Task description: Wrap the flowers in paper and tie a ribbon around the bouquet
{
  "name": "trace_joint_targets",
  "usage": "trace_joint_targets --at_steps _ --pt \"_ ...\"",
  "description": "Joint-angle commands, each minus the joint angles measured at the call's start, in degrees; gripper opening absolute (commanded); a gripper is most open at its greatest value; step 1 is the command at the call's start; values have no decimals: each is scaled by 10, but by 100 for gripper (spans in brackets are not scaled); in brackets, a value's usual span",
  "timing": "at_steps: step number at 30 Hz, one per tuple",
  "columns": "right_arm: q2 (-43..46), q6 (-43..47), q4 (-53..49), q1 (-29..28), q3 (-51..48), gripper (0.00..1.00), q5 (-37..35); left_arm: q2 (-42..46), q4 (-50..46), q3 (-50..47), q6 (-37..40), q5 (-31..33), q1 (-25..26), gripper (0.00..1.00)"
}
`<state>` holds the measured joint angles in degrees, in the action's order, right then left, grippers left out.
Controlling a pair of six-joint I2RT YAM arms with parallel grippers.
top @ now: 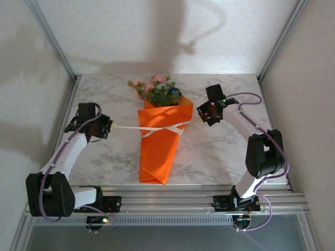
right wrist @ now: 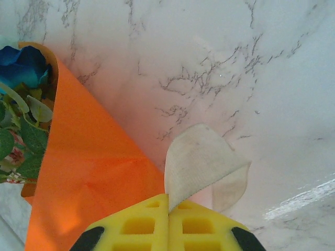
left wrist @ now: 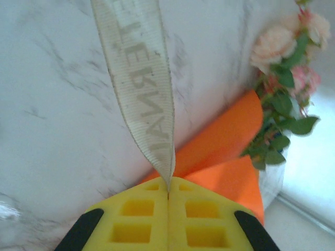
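Observation:
The bouquet lies mid-table: pink, white and blue flowers point(top: 157, 90) stick out of the top of an orange paper point(top: 159, 149) cone. A cream ribbon point(top: 159, 128) crosses the cone's waist. To the cone's left, my left gripper point(top: 110, 126) is shut on one ribbon end, which runs taut to the cone. In the left wrist view the ribbon point(left wrist: 141, 94) is pinched between the yellow pads point(left wrist: 136, 225), with paper point(left wrist: 225, 141) and flowers point(left wrist: 285, 78) beyond. At the cone's upper right, my right gripper point(top: 201, 116) is shut on the other, curled ribbon end point(right wrist: 199, 162), beside the paper point(right wrist: 89, 172).
The marble table point(top: 220, 151) is bounded by grey frame posts point(top: 57, 44) at the back corners and an aluminium rail point(top: 167, 201) along the near edge, where both arm bases sit. White walls close in the sides and back.

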<state>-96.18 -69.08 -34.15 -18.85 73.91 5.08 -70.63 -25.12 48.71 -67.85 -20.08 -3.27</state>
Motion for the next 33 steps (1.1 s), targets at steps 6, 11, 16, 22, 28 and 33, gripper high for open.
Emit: trace_joint_targets --at_steps 6,11,16,22,28,33 --pt "12 79 -75 28 12 0 -59 20 -4 24 -6 76 -71 0" --pt "12 153 -103 34 48 0 -99 -19 10 29 10 49 -84 0" --pt "-20 259 -156 27 124 0 -124 -33 28 3 13 36 -84 0" --pt "-32 330 -203 17 171 0 -199 -38 27 -20 32 65 -90 0" --pt "-40 371 -235 13 188 0 -278 -58 29 -40 51 85 -105 0" --pt "-37 395 -244 24 179 0 -314 -55 39 -62 52 76 -127 0"
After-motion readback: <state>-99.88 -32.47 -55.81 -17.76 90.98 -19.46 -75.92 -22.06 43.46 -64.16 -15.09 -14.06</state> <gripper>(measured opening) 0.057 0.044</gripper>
